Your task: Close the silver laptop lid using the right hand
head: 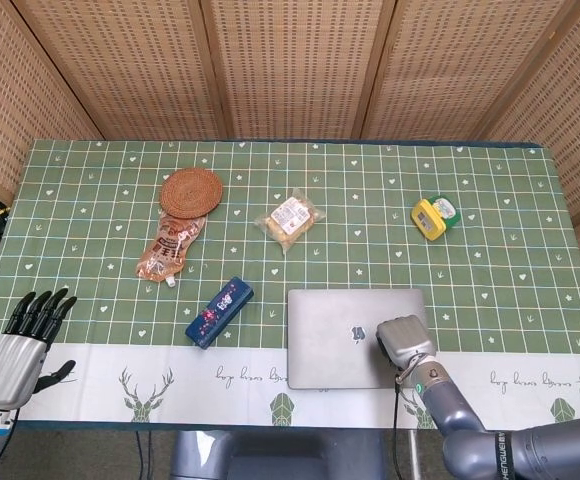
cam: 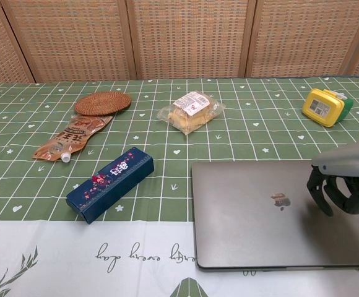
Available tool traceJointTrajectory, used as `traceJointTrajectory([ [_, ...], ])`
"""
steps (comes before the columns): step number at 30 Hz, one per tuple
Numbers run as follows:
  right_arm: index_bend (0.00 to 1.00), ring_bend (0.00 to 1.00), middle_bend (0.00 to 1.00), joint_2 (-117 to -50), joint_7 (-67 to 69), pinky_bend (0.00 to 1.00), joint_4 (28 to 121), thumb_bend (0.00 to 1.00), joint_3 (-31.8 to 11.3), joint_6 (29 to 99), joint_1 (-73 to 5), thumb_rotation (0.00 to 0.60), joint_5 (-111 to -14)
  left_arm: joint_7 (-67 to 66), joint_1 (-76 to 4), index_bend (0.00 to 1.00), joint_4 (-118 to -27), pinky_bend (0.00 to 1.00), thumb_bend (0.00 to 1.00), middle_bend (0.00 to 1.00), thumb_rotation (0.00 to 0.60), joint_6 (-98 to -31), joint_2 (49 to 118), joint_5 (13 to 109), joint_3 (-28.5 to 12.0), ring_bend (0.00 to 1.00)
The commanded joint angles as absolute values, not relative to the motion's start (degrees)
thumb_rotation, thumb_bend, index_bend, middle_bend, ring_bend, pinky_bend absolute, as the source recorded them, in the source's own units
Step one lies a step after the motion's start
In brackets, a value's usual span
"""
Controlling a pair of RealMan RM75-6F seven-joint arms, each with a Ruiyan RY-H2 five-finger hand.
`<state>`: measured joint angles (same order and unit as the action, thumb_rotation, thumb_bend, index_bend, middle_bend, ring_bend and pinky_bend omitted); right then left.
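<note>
The silver laptop [head: 345, 338] [cam: 272, 213] lies at the table's front edge, right of centre, with its lid flat down on the base. My right hand [head: 402, 343] [cam: 343, 185] rests on the right part of the lid, its fingers [cam: 319, 193] curled down onto the metal and holding nothing. My left hand [head: 15, 350] hovers at the front left corner, fingers spread and empty; the chest view does not show it.
A dark blue box [head: 219, 312] [cam: 110, 183] lies left of the laptop. Further back are a snack pouch [head: 169, 248], a woven coaster [head: 191, 190], a wrapped pastry [head: 290, 218] and a yellow container [head: 434, 217] at the right.
</note>
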<state>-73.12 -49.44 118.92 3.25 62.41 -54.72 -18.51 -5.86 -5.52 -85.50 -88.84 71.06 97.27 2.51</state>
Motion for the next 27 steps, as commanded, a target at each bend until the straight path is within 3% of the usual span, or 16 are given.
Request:
traceJointTrajectory([
  [1,0.58,0.36,0.43,-73.6,-49.2,0.45,118.5,1.00,3.6,62.2,-54.8,0.600,-18.6,-5.8,-5.5,0.00,-85.5,0.00,0.19,0.00,0.600,-88.9,71.0,97.3,2.5,0.00],
  [9,0.56,0.34,0.40,-72.7,-48.8,0.41,120.1,1.00,3.8,65.6,-54.6,0.600,-22.3,-5.2,-5.3,0.00,-85.6,0.00,0.19,0.00,0.600,-89.5,70.8,97.2,2.3,0.00],
  [12,0.48,0.24,0.31,-71.8,-48.5,0.30,121.2,0.96,4.1,69.1,-53.5,0.600,-27.2,-5.0,-5.2,0.00,-85.6,0.00,0.19,0.00,0.600,-89.7,70.7,97.1,2.2,0.00],
  [14,0.39,0.11,0.19,-71.0,-47.5,0.13,121.5,0.78,4.6,70.8,-52.2,0.600,-31.6,-4.9,-5.2,0.00,-85.6,0.00,0.19,0.00,0.600,-90.0,70.6,97.1,2.1,0.00],
  [16,0.33,0.03,0.11,-69.7,-43.0,0.04,120.5,0.59,5.5,73.8,-48.7,0.600,-41.0,-4.5,-5.1,0.00,-85.6,0.00,0.19,0.00,0.600,-90.1,70.7,96.7,1.9,0.00],
  [20,0.18,0.00,0.01,-69.8,-30.0,0.01,113.6,0.31,8.0,77.9,-41.2,0.600,-58.4,-4.9,-5.0,0.00,-85.3,0.00,0.19,0.00,0.600,-90.1,71.0,96.3,1.7,0.00],
  [24,0.09,0.00,0.00,-72.4,-13.1,0.01,100.1,0.19,9.9,84.3,-33.4,0.600,-73.6,-5.3,-5.0,0.00,-85.2,0.00,0.19,0.00,0.600,-90.0,71.3,95.8,1.4,0.00],
  [27,0.03,0.00,0.00,-74.4,-4.8,0.01,92.0,0.15,10.4,87.8,-28.9,0.600,-77.0,-5.5,-5.0,0.00,-84.9,0.00,0.19,0.00,0.600,-90.0,71.6,95.4,1.1,0.00],
])
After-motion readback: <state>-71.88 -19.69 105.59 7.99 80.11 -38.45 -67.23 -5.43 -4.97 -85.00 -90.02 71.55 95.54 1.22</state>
